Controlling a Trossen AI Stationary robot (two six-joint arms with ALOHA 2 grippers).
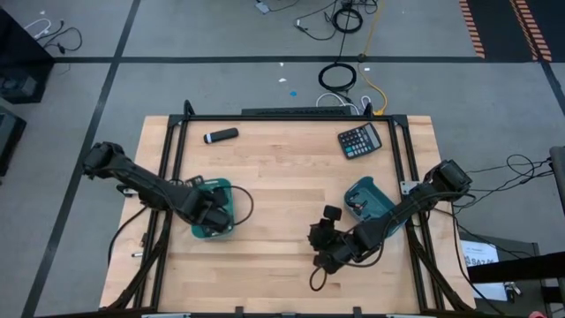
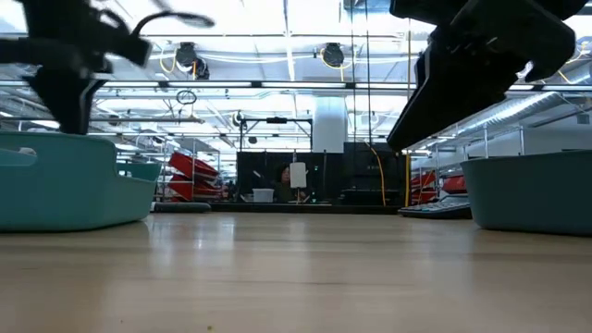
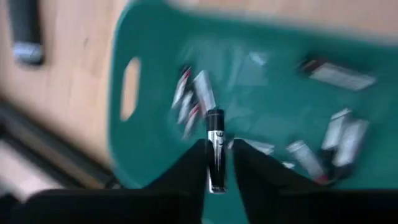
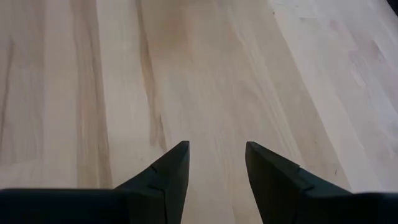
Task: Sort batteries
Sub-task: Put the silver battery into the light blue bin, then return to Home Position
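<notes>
While over bin (image 3: 155,143), left claw (image 3: 216,163) pinches battery (image 3: 215,146).

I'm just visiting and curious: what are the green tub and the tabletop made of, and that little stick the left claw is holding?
The left bin looks like moulded teal plastic: smooth, matte, with a cut-out handle slot. The table appears to be pale wood, with plank seams and grain showing. The battery in the left gripper looks metal-cased with a dark printed wrap, though blur leaves that uncertain.

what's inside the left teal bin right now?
Loose batteries lie on the floor of the left bin. The left end effector is over it, shut on one battery. Its fingers cover part of the floor. The count is unclear.
</notes>
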